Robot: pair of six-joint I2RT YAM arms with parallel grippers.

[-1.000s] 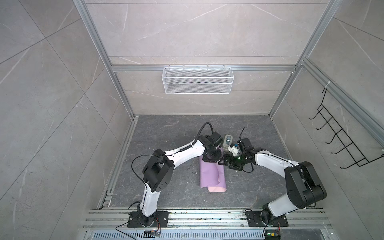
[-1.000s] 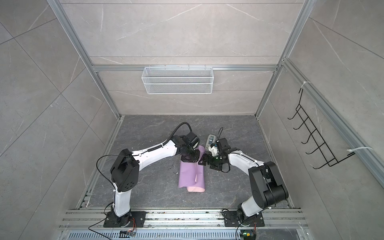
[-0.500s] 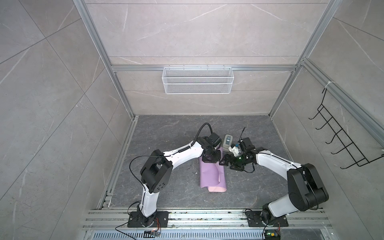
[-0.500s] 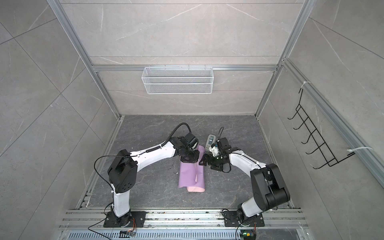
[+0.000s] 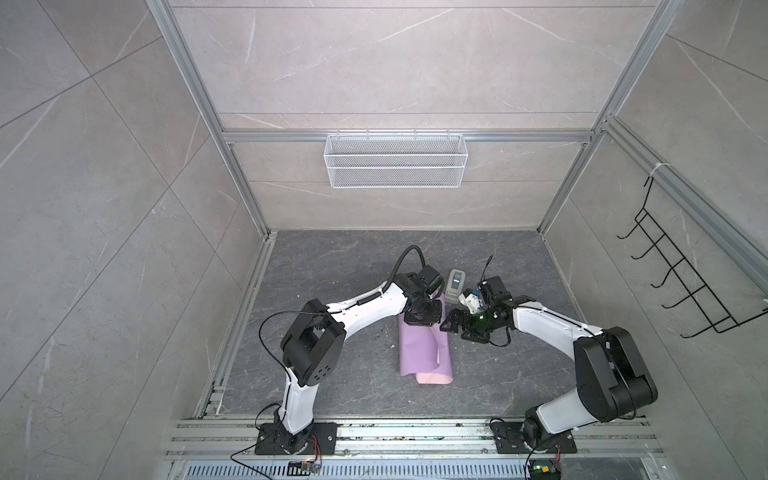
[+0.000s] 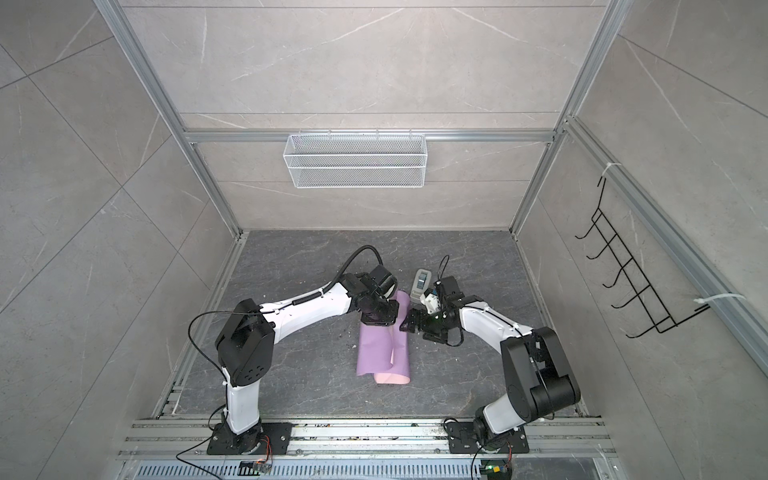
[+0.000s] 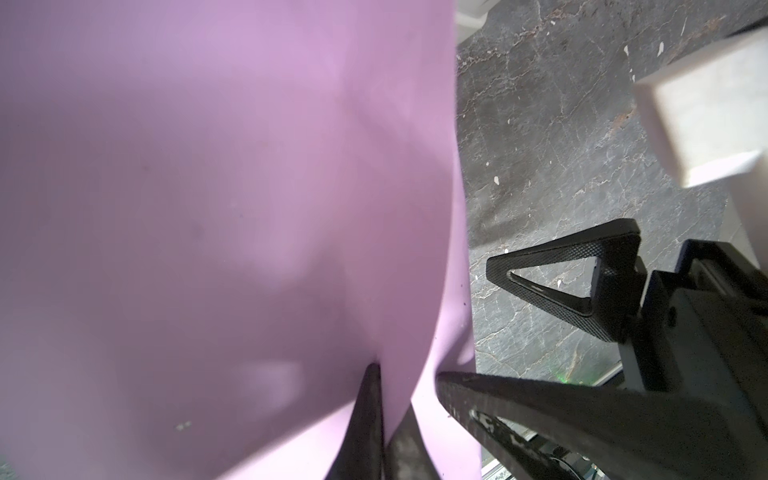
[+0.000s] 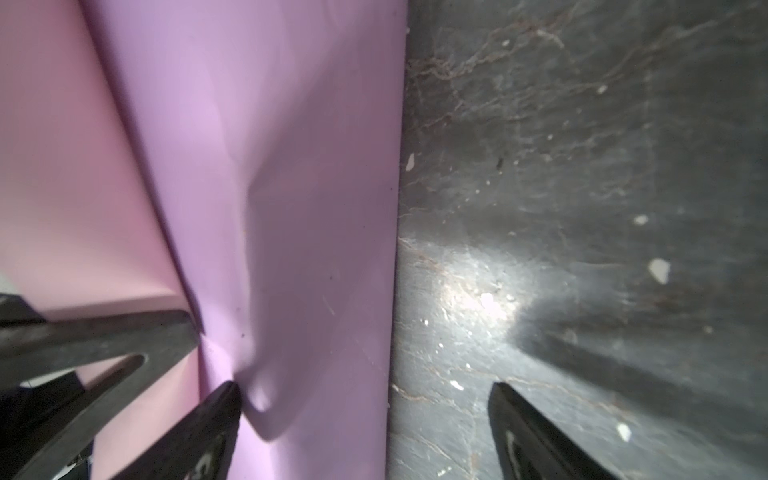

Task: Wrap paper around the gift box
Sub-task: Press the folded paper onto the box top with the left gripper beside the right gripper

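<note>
Paper (image 5: pixel 419 353): one folded sheet, near one device (image 5: pixel 456 286).

A robot test cell in a lab is shown — a closed booth lined with grey stone-look panels (image 5: pixel 395 62) set in aluminium framing (image 5: pixel 195 87). A left arm (image 5: pixel 365 307) and a right arm (image 5: pixel 548 328) are bolted to slotted rails (image 5: pixel 415 434) at the front — a wire basket (image 5: pixel 395 166) and a hook rack (image 5: pixel 685 266) are hung on the walls.
</note>
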